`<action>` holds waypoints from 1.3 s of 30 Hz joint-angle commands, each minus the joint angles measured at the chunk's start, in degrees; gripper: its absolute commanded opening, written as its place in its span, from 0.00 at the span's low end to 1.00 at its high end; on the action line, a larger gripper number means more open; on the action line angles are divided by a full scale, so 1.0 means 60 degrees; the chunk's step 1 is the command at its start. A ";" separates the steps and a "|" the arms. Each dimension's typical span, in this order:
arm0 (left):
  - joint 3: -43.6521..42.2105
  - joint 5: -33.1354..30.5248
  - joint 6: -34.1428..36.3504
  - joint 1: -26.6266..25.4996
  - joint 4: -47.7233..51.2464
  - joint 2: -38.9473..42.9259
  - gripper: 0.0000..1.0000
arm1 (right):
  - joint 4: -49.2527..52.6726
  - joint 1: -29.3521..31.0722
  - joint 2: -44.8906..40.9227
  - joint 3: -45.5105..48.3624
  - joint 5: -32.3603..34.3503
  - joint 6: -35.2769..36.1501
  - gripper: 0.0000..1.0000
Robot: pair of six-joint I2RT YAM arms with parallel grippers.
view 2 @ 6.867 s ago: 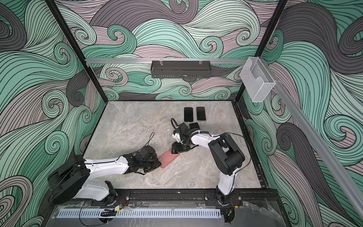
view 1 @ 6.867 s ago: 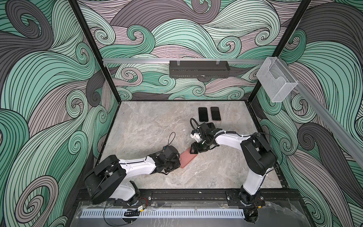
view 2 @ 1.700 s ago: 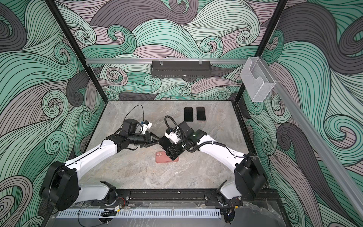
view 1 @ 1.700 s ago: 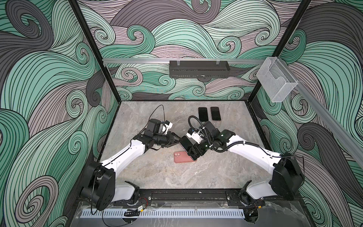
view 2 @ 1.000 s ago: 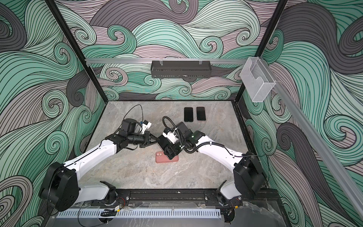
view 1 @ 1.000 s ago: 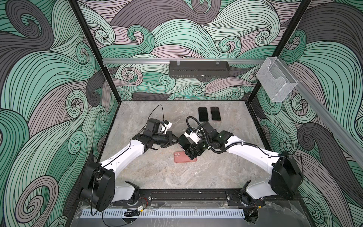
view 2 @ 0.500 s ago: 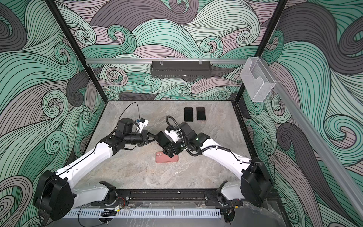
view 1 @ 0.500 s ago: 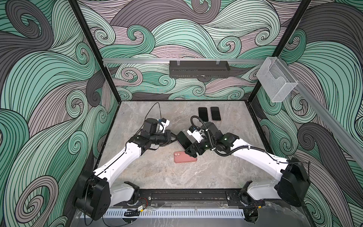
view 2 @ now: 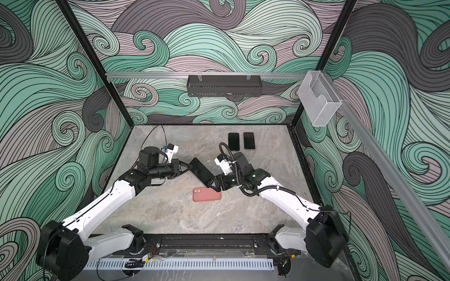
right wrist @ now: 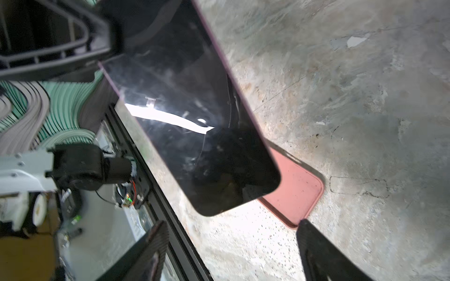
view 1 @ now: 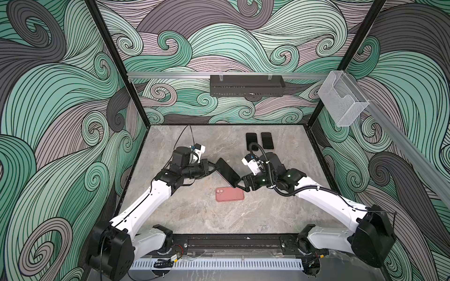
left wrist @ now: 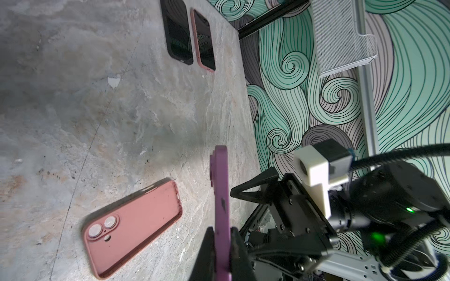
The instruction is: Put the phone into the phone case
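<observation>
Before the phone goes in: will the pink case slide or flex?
Probably light: the pink case is an empty thin-walled shell, so it may skid on the smooth table. Matte rim looks rubbery, likely flexes. Lying flat, open side up, it shouldn't tip.

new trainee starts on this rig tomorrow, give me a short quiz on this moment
1. True or false: the phone already sits in the phone case.
2. Which gripper clamps the phone? A) left B) right C) both D) neither
3. How many spare phones lie at the back of the table?

Key
1. False: it is held tilted above the table; the case lies empty.
2. A: the left gripper is shut on one end; the right gripper is open near the other end.
3. Two, side by side.
</observation>
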State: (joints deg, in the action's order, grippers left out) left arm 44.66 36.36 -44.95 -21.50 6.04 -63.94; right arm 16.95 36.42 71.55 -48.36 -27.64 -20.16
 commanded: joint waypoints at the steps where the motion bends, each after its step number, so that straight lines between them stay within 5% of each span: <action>1: -0.0188 -0.0244 -0.0250 0.0076 -0.1266 0.0601 0.00 | -0.2195 -0.0410 -0.0334 0.0643 -0.1092 -0.1816 0.77; 7: -0.0997 -0.0515 -0.1141 0.0082 -0.3125 0.1109 0.00 | -0.5033 -0.0654 -0.0242 0.1455 -0.2001 -0.3656 0.70; 20: -0.1205 -0.0370 -0.2026 0.0073 -0.5672 0.1389 0.00 | -0.9100 -0.0666 0.0802 0.1645 -0.2849 -0.5657 0.61; 39: -0.2161 -0.0873 -0.3224 0.0075 -0.7976 0.1511 0.00 | -1.1271 -0.0856 0.0574 0.1639 -0.2384 -0.6960 0.45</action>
State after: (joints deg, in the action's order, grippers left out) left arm 31.92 32.71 -63.26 -21.12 -36.12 -56.84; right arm -46.59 31.53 76.38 -38.70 -43.09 -59.55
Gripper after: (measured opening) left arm 0.101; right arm 0.458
